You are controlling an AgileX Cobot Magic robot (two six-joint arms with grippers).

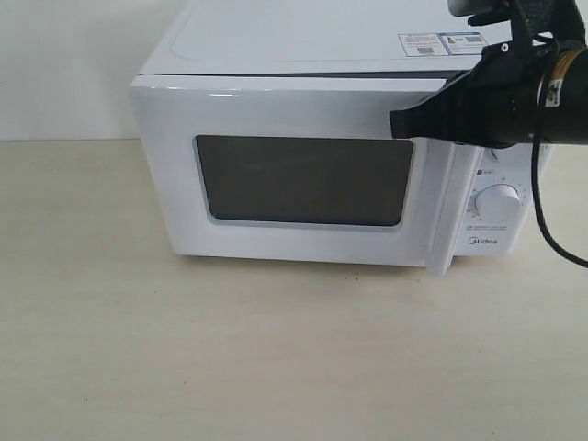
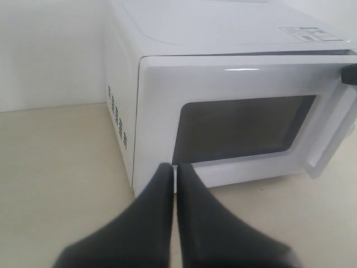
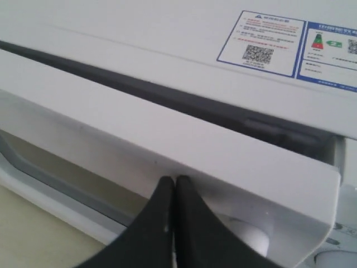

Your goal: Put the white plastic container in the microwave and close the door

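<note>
Right claw (image 1: 397, 124) shut, empty, tips at door (image 1: 175, 184) upper right, handle end. Door a crack ajar; microwave (image 1: 303, 37) just beyond, push runs far-ward. Left claw (image 2: 174, 166) shut, empty, near door's lower left, apart. Container unseen; window (image 1: 303, 181) too dark.

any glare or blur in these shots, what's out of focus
Exterior view: even, soft light, the right gripper dark and slightly soft against the microwave. Left wrist view: a thin glare streak along the top edge of the door, the left gripper blurred up close. Right wrist view: the gripper soft, the QR sticker sharp.
</note>
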